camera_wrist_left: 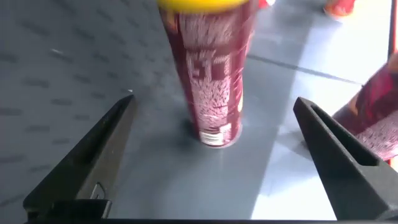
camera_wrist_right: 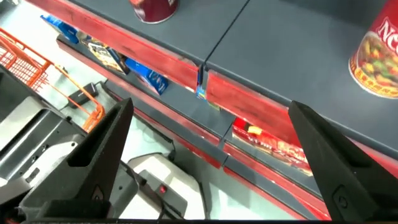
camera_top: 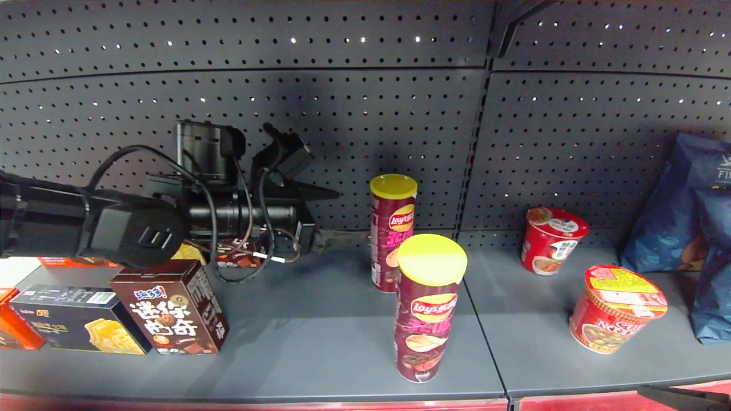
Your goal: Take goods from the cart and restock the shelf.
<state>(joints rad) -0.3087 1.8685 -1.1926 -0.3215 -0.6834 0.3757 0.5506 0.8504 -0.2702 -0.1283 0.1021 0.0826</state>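
Note:
Two maroon chips cans with yellow lids stand on the grey shelf [camera_top: 320,342]: a rear can [camera_top: 392,231] and a front can [camera_top: 427,308]. My left gripper [camera_top: 334,217] is over the shelf, left of the rear can and pointing at it, open and holding nothing. In the left wrist view the rear can [camera_wrist_left: 214,74] stands a little beyond the open fingers [camera_wrist_left: 87,168], with the front can [camera_wrist_left: 373,118] off to one side. My right gripper [camera_wrist_right: 211,107] hangs open and empty in front of the shelf's red front edge [camera_wrist_right: 261,112]; a dark tip of it [camera_top: 682,397] shows at the bottom right.
A brown cookie box [camera_top: 171,308], a dark cracker box [camera_top: 80,319] and an orange box [camera_top: 17,331] sit under the left arm. Two red cup noodles [camera_top: 553,240] [camera_top: 617,308] and blue bags [camera_top: 691,228] fill the right. The orange cart [camera_wrist_right: 37,62] is below.

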